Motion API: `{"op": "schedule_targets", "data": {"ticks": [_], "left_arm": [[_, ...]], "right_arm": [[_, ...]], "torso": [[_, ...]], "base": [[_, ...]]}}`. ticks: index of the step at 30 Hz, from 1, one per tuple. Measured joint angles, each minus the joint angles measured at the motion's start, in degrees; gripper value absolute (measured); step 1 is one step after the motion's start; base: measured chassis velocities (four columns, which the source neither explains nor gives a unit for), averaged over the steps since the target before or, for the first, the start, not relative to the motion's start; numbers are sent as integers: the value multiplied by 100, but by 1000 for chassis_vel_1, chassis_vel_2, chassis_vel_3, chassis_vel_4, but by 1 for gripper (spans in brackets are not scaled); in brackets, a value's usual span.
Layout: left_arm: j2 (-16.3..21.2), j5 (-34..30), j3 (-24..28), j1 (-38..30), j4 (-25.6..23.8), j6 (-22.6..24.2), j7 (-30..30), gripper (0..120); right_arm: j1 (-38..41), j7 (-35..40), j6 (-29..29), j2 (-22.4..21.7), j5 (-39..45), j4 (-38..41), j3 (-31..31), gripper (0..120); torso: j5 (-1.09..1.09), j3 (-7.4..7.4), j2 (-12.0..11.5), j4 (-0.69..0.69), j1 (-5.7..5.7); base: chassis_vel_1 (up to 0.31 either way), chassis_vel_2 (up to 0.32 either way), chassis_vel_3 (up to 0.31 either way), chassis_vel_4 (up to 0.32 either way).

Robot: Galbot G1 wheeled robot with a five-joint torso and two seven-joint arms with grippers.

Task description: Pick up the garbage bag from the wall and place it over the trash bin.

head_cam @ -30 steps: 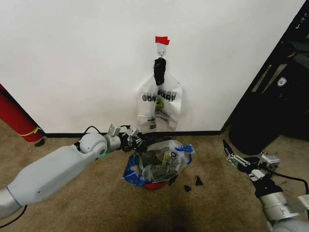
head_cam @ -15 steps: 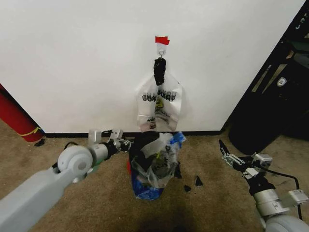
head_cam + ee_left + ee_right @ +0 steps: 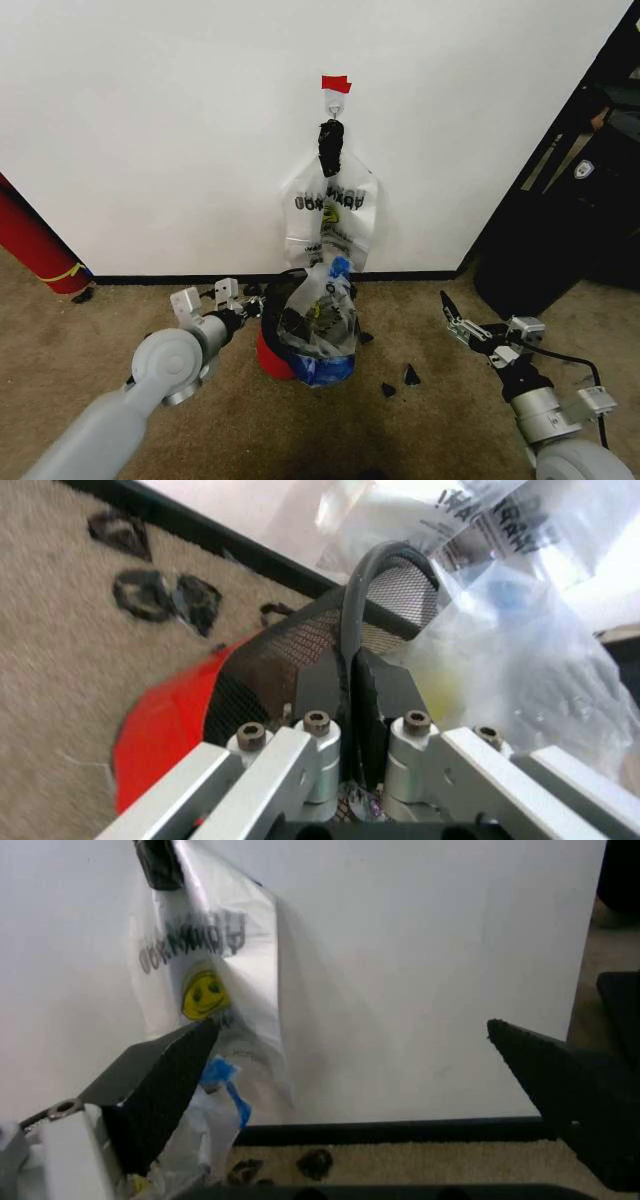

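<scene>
A plain carpeted indoor room: beige carpet (image 3: 90, 370), white wall (image 3: 150, 130), black baseboard (image 3: 150, 279).

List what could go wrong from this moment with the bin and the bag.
1. The left pincer is clamped on the rim of the trash bin, which sits tilted on the carpet; a further pull might tip it over.
2. The garbage bag lies bunched over one side of the bin, so it may slide off.
3. The right pincer hangs open, away from the bin, so nothing steadies that side.
</scene>
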Motion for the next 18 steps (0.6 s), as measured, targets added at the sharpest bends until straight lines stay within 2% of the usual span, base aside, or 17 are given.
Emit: {"op": "schedule_targets", "data": {"ticks": [7, 18], "left_arm": [[-550, -64, -443, 572, -131, -213, 141, 1], [-663, 592, -420, 873, 39, -241, 480, 1]], "right_arm": [[16, 7, -21, 4, -96, -12, -111, 100], [5, 18, -47, 3, -126, 47, -155, 100]], "torso": [[0, 0, 0, 1, 0], [2, 0, 0, 3, 0]], "base": [[0, 0, 0, 0], [0, 0, 0, 0]]}}
